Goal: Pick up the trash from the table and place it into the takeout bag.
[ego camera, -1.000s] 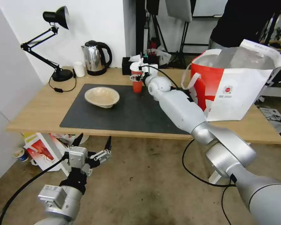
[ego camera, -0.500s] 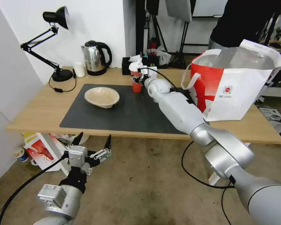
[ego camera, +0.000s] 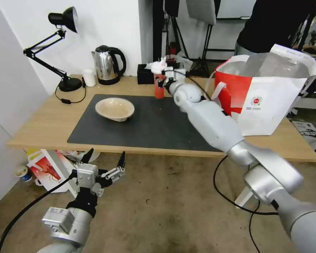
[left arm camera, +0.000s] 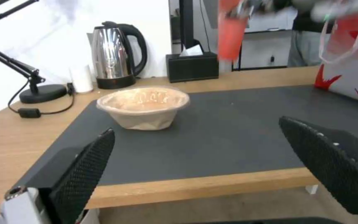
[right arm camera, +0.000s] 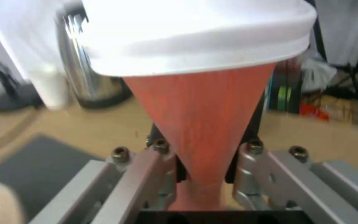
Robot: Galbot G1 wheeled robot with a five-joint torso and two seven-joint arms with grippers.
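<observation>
Looks like a studio or lab set dressed as an office corner; light-wood table [ego camera: 42, 126] against a white wall, black desk lamp [ego camera: 61, 21], steel kettle [ego camera: 107, 65]; tripod stands [ego camera: 203, 45] behind; cable [ego camera: 231, 200] trailing over a bare, stained floor [ego camera: 165, 211].

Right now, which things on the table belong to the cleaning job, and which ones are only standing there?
Part of the job:
- red cup, held in the right gripper
- beige bowl on the dark mat
- takeout bag, standing open
- table

Only standing there:
- steel kettle
- small white cup
- black desk lamp
- black tissue box
</observation>
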